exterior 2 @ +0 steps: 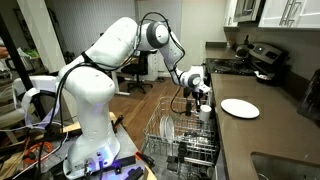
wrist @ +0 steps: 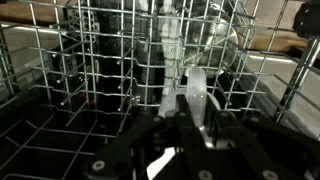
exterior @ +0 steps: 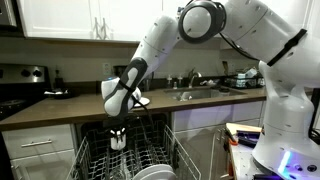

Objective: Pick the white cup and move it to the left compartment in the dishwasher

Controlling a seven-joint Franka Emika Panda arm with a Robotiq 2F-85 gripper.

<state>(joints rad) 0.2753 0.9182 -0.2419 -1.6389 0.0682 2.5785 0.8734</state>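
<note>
gripped the white cup (wrist: 196, 92) in the closed hand (exterior: 118, 133), low over the dishwasher rack (exterior: 152, 150), near upright plates (exterior 2: 167, 128).

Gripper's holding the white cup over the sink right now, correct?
Not over the sink. An exterior view shows the gripper holding the white cup down over the open dishwasher rack, below the counter edge; the sink sits farther along that counter.
</note>
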